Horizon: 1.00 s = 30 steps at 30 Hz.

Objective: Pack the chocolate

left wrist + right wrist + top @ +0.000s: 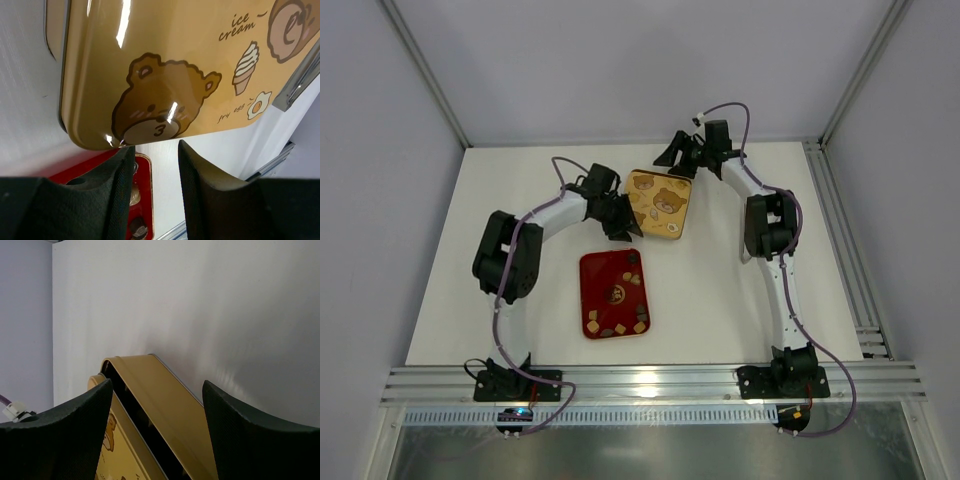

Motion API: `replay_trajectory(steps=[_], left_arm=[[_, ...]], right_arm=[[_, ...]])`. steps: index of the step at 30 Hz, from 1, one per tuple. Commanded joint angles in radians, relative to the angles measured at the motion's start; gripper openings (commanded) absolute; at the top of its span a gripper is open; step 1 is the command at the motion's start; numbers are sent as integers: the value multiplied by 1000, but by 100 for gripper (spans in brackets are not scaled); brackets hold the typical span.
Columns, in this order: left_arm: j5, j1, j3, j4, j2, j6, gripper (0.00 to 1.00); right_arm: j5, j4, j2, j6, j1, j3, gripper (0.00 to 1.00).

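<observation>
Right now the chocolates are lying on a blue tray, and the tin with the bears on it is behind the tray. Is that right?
Almost. The tray is red, not blue, as the top view shows. The rest is right: the chocolates lie on it, and the bear tin is behind the tray, farther from the arm bases.

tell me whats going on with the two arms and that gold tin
Both arms are at the gold tin. Its bear-printed lid is on, but the right wrist view shows a gap under it at the far edge. The left tool is partly closed at the tin's near-left corner, and the right tool is open at the far edge. The chocolate pieces in view lie on the red tray nearby.
</observation>
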<state>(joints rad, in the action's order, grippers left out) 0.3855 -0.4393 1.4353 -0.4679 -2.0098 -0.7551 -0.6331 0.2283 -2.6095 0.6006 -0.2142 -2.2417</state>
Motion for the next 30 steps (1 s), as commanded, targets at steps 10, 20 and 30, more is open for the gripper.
replay_trajectory(steps=[10,20,30], left_arm=[[-16,-1,149,-11,-73,17,41],[-27,11,195,-44,-87,30,41],[-27,37,211,-64,-81,39,41]], right_arm=[[-83,-64,86,-7,-5,106,73],[-99,-155,195,10,-7,315,73],[-108,-322,301,97,-7,546,73]])
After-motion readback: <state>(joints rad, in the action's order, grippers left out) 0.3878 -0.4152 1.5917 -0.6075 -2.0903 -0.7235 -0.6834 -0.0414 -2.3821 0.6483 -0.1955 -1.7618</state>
